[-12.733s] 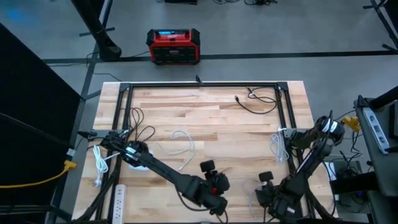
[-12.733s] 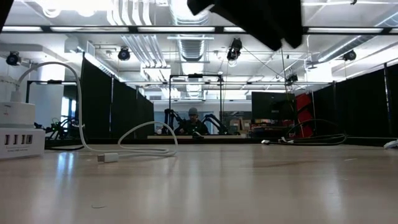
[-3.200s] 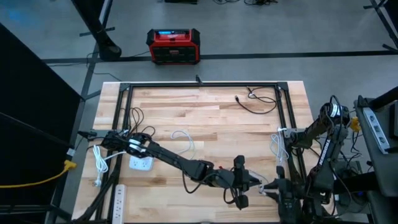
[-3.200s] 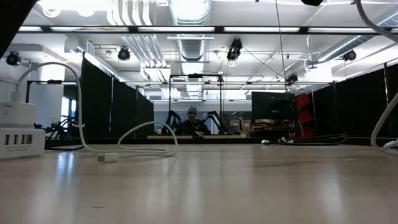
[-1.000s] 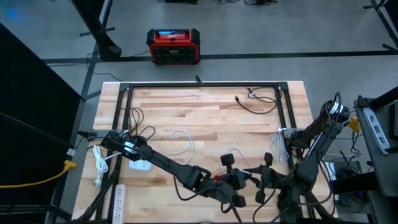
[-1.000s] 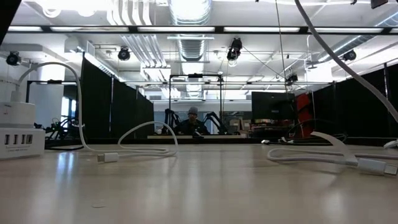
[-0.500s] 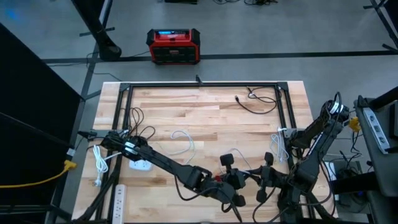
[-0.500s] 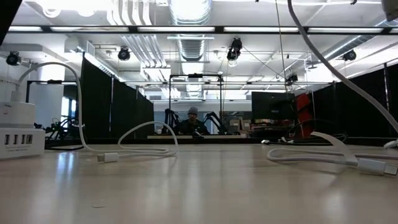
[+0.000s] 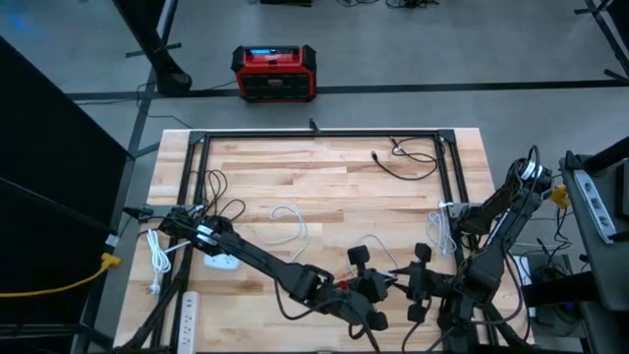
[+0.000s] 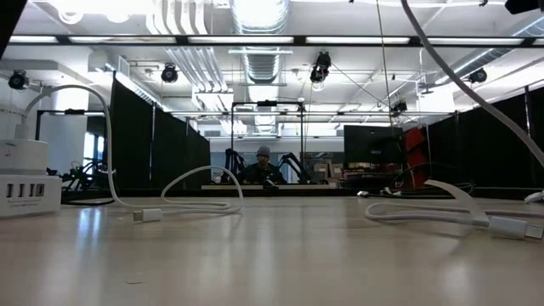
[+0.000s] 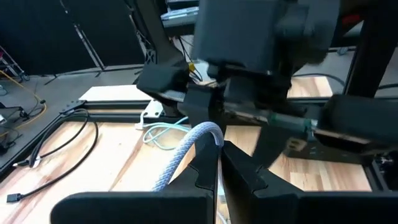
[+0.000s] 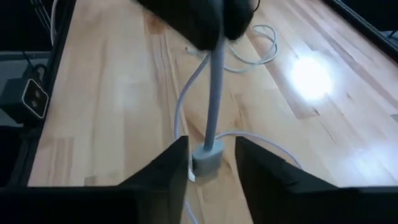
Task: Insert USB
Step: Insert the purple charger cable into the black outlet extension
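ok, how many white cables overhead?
4: loose coil left of centre; bundle toward the right; strand at the left edge; held cable in the left hand. More may be hidden.

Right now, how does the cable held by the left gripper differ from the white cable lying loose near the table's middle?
The held cable is raised off the wood, pinched in the left gripper's fingers; the loose cable lies flat, untouched. The held cable's plug sits between the right gripper's open fingers; the loose cable lies apart from both grippers. Both look white.
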`<state>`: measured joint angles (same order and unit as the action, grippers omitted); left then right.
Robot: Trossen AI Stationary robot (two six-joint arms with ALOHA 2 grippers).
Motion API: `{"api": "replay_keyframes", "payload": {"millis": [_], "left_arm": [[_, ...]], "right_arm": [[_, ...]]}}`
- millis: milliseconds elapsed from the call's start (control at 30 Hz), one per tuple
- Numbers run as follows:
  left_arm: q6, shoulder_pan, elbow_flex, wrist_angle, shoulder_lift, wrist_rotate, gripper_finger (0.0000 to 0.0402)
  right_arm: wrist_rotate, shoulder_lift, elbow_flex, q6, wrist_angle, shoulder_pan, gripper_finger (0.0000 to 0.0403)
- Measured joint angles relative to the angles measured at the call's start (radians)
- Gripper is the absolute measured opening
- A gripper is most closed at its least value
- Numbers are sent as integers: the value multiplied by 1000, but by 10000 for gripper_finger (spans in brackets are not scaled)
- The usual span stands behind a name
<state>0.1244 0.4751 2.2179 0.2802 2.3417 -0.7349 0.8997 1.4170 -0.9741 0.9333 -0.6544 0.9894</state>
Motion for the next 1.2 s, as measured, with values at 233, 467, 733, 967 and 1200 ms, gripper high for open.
{"api": "replay_keyframes", "payload": {"millis": [233, 467, 733, 967, 1200], "left_arm": [[-1, 0, 1, 4, -1, 1, 0], [-1, 0, 1, 9, -1, 3, 0], [-1, 0, 1, 17, -1, 5, 0], [13, 6, -1, 24, 1, 16, 0], [17, 9, -1, 23, 1, 78, 0]], "right_arm": [[45, 0, 0, 9, 6, 0, 122], [51, 0, 0, 19, 7, 0, 30], [40, 0, 0, 50, -22, 1, 16], [-8, -2, -1, 93, -36, 27, 16], [-11, -15, -2, 222, -48, 128, 16]]}}
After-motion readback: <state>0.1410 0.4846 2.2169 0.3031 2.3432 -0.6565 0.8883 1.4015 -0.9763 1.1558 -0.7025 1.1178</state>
